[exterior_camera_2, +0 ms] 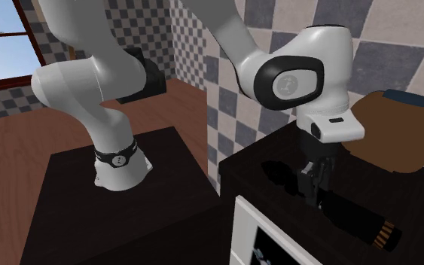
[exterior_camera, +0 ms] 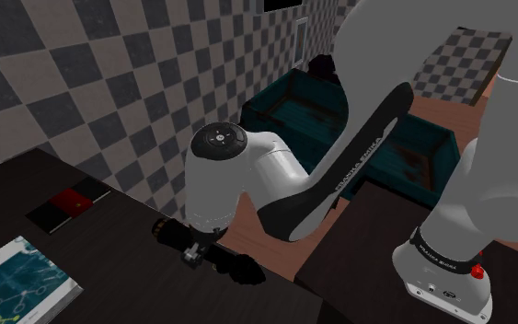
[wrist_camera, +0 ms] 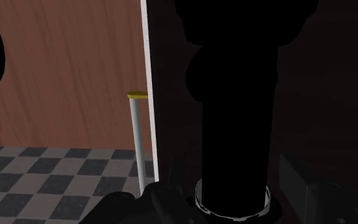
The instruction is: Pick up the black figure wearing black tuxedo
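White Franka arm [exterior_camera: 247, 175], smooth-shelled, is bent down over a dark, matte table [exterior_camera: 109, 267]. The black figure [exterior_camera_2: 353, 214] is an elongated, roughly cylindrical body of unbroken black with a banded end. It lies on its side near the table's edge. The gripper [exterior_camera_2: 315, 183] stands over it near its middle. Step judged: the grasp, with the figure not yet lifted. Whether the jaws are closed on it cannot be told. The next move calls for a firm clasp, then a straight lift.

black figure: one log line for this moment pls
gripper down at black figure | black figure lying on dark table | not yet lifted
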### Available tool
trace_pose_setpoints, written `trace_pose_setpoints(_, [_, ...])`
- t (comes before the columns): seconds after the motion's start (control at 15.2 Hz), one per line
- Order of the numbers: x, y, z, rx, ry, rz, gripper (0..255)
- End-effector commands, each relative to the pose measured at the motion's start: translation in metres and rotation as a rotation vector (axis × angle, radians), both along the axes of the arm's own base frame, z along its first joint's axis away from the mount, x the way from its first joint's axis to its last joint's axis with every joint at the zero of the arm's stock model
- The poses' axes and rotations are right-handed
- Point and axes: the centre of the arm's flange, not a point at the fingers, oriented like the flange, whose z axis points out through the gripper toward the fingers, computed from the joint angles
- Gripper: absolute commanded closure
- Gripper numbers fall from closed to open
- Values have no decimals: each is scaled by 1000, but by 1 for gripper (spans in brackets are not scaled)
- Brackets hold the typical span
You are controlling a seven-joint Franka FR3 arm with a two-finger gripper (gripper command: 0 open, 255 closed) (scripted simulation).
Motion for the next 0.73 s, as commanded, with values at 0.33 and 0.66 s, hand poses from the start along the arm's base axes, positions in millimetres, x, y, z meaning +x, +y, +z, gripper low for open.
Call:
trace_pose_setpoints(0.33, [0,0,38,0,0,0,255])
trace_pose_setpoints(0.66, [0,0,60,0,0,0,255])
